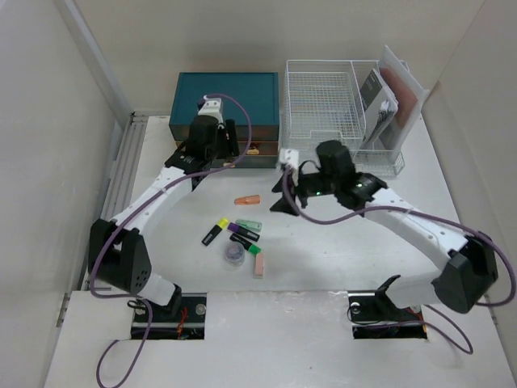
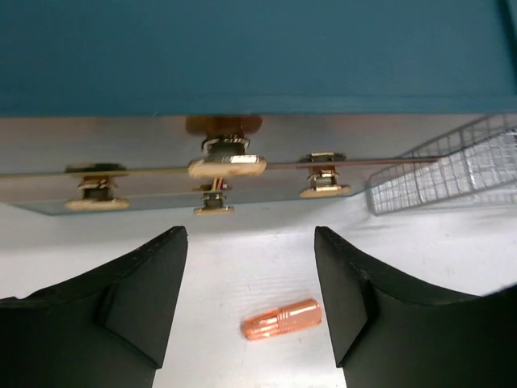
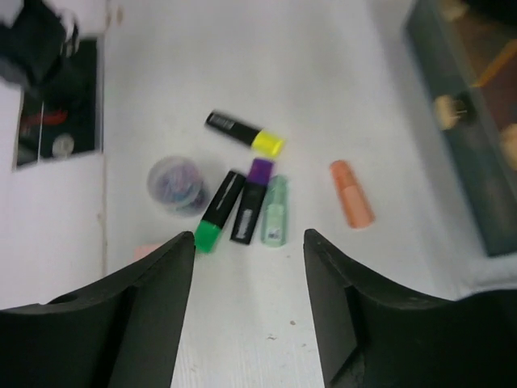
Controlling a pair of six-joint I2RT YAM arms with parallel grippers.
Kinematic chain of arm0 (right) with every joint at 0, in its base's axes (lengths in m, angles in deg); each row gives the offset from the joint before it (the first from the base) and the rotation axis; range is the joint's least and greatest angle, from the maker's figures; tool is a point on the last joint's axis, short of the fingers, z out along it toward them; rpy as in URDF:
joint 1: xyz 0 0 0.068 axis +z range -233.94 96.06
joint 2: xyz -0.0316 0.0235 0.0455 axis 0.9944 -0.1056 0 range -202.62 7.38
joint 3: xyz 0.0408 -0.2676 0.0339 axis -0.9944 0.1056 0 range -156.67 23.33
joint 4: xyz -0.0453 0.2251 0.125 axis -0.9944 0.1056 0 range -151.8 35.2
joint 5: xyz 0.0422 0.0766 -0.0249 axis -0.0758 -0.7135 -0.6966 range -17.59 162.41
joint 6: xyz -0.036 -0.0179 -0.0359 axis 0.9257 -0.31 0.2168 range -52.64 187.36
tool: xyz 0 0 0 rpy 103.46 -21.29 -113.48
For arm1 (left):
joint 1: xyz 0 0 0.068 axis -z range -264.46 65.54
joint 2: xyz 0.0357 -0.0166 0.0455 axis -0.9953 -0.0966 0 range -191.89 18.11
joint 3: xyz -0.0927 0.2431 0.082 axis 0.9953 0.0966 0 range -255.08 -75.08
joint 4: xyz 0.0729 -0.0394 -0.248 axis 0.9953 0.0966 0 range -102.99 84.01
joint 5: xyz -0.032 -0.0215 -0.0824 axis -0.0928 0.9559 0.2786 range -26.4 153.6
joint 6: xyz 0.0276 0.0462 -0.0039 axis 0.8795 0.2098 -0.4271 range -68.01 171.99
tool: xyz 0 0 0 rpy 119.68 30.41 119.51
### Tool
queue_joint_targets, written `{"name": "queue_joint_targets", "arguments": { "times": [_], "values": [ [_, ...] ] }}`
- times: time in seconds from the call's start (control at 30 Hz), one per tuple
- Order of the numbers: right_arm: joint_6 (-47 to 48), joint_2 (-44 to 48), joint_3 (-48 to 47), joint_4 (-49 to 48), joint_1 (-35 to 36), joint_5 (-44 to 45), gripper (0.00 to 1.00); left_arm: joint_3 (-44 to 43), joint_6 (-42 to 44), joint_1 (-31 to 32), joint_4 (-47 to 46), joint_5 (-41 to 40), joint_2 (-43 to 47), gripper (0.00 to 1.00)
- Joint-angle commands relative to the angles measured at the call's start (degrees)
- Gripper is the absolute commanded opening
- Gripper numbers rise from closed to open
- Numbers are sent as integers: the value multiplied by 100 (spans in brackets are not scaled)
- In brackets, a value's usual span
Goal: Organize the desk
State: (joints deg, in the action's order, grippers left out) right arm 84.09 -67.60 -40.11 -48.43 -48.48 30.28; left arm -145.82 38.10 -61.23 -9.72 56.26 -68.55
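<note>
The white desk (image 1: 363, 259) holds a loose group of highlighters: an orange one (image 1: 247, 200), a black yellow-capped one (image 1: 215, 231), a purple one (image 1: 242, 232), a green-capped one (image 1: 246, 240), a pale green one (image 1: 249, 225) and a pink one (image 1: 258, 263). A clear jar (image 1: 234, 255) of coloured clips stands among them. My left gripper (image 1: 229, 149) is open and empty in front of the teal drawer box (image 1: 226, 105); the orange highlighter (image 2: 281, 319) lies on the desk well below its fingers. My right gripper (image 1: 281, 192) is open and empty above the desk, facing the highlighters (image 3: 250, 200).
The teal box's drawers (image 2: 226, 166) stand pulled out, brass knobs showing. A white wire-mesh tray rack (image 1: 319, 101) stands right of it, with a file holder of papers (image 1: 388, 105) beyond. Two cut-outs hold the arm bases at the near edge.
</note>
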Motion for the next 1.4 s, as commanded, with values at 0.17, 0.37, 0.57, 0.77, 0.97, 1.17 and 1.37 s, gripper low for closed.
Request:
{"name": "queue_joint_targets", "arguments": {
  "times": [0.17, 0.37, 0.57, 0.77, 0.97, 1.17, 1.37],
  "values": [
    [2658, -1193, 138, 703, 1532, 459, 72, 613, -17, -11, -230, -172, 1318, 63],
    [2888, -1431, 262, 70, 2149, 1400, 79, 614, -17, -11, -230, 30, 1440, 64],
    [2950, -2037, -221, 122, 2201, 1216, 82, 667, -17, -11, -283, 30, 1607, 64],
    [2713, -2722, -704, 70, 2316, 1041, 82, 667, -17, -11, -283, 30, 1555, 64],
    [2599, -2917, -810, -35, 2369, 926, 82, 667, -17, -11, -283, 30, 1555, 65],
    [2493, -3092, -871, -89, 2474, 873, 82, 667, -17, -11, -283, 30, 1555, 65],
    [2431, -3260, -925, -150, 2580, 873, 82, 667, -17, -11, -283, 30, 1555, 65]
  ]
}}
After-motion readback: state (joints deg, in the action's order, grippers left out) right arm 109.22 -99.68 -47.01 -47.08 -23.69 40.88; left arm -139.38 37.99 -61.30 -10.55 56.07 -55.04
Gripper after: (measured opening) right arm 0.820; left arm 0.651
